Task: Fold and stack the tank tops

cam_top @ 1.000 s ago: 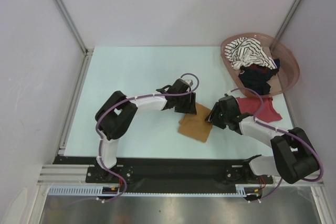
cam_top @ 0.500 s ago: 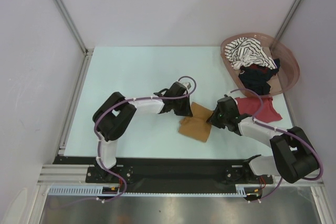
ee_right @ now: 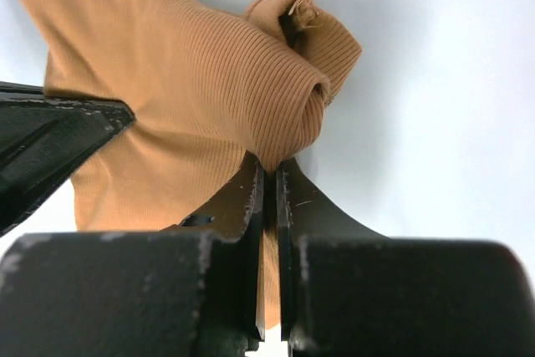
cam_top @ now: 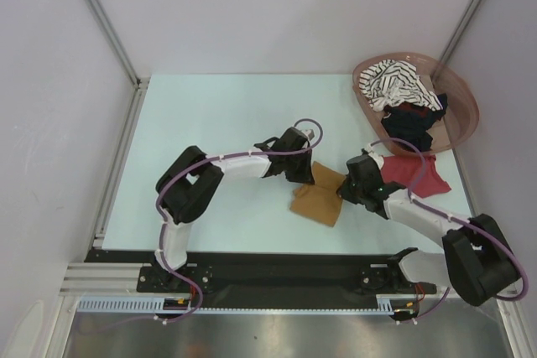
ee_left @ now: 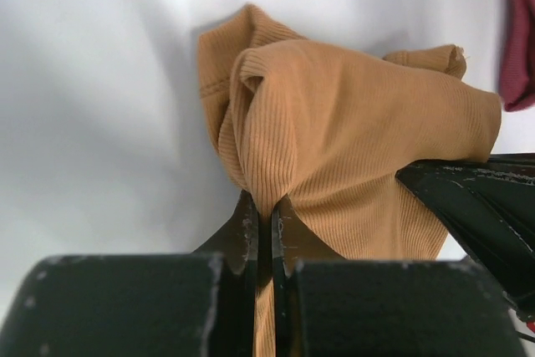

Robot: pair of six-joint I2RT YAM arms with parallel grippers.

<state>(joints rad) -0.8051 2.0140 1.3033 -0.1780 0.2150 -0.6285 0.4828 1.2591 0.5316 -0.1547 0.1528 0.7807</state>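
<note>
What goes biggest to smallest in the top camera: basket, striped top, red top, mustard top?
1. Basket.
2. Striped top.
3. Red top and mustard top: they look alike, and both are partly covered.

The left gripper [ee_left: 261, 206] and the right gripper [ee_right: 270, 169], both open a second ago, are now clamped on gathered folds at opposite edges of the mustard-brown tank top [cam_top: 322, 200]. The cloth now bunches up between them and lies slightly further right, and the right arm's elbow sits further right.
</note>
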